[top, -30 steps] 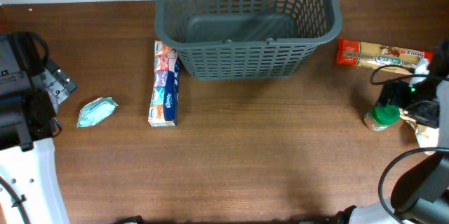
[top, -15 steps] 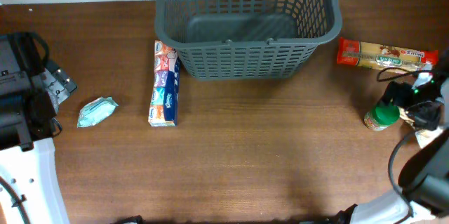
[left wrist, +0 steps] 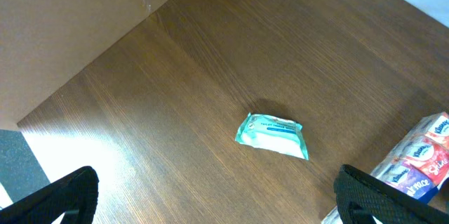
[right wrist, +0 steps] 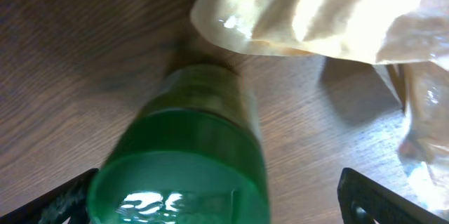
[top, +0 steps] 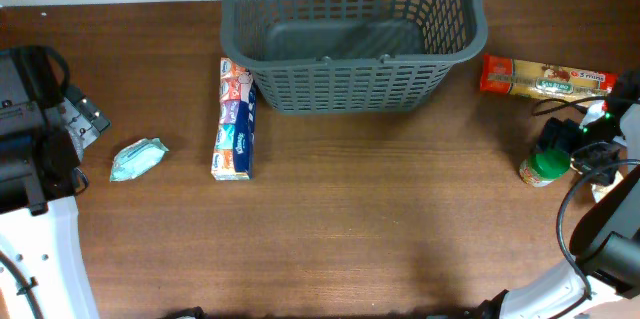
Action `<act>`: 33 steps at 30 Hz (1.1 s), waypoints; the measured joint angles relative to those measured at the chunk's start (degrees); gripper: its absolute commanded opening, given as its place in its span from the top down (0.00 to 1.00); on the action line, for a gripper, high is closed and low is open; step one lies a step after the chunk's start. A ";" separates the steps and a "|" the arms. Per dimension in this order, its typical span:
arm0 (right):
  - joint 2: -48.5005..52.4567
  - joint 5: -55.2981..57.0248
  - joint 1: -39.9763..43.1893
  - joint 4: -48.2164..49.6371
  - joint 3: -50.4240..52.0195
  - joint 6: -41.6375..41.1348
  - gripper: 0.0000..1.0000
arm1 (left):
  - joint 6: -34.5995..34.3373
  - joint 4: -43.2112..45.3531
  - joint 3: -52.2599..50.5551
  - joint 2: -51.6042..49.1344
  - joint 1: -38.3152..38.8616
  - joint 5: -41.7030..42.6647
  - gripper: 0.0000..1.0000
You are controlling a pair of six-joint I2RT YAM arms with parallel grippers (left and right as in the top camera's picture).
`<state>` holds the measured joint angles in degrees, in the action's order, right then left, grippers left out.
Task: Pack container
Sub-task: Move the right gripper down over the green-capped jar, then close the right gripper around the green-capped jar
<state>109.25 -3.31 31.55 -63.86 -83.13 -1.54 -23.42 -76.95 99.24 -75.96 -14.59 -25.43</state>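
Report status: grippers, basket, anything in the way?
Left gripper open, empty, short of wipes pack. Right gripper open over green-capped jar, not gripping. Basket empty. Plastic bag close beside jar, could snag.

left gripper (left wrist: 217,197): jaws stood wide apart, tilted down | right gripper (right wrist: 221,199): jaws stood wide apart, pointed down, low
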 measured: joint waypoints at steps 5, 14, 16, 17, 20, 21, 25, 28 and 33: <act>0.02 1.70 -3.65 0.83 0.00 0.02 0.01 | 0.00 0.00 0.00 0.00 0.00 0.00 0.01; 0.11 7.96 -8.07 1.11 0.00 0.00 0.01 | 0.00 0.00 0.00 0.00 0.00 0.00 0.01; 0.11 8.90 -7.80 1.14 0.00 0.00 0.01 | 0.00 0.00 0.00 0.00 0.00 0.00 0.01; 0.11 9.25 -7.67 1.14 0.00 0.00 0.01 | 0.00 0.00 0.00 0.00 0.00 0.00 0.01; 0.13 9.90 -7.39 1.14 0.00 -0.02 0.01 | 0.00 0.00 0.00 0.00 0.00 0.00 0.01; 0.13 9.99 -7.32 1.14 0.00 -0.02 0.01 | 0.00 0.00 0.00 0.00 0.00 0.00 0.01; 0.13 10.16 -7.32 1.14 0.00 -0.02 0.01 | 0.00 0.00 0.00 0.00 0.00 0.00 0.01; 0.13 10.12 -7.32 1.16 0.00 -0.04 0.01 | 0.00 0.00 0.00 0.00 0.00 0.00 0.01; 0.13 9.90 -7.32 1.40 0.13 -0.04 0.01 | 0.00 0.00 0.00 0.00 0.00 0.00 0.01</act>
<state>109.38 6.59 24.23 -62.46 -83.00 -1.58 -23.42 -76.95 99.24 -75.96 -14.59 -25.43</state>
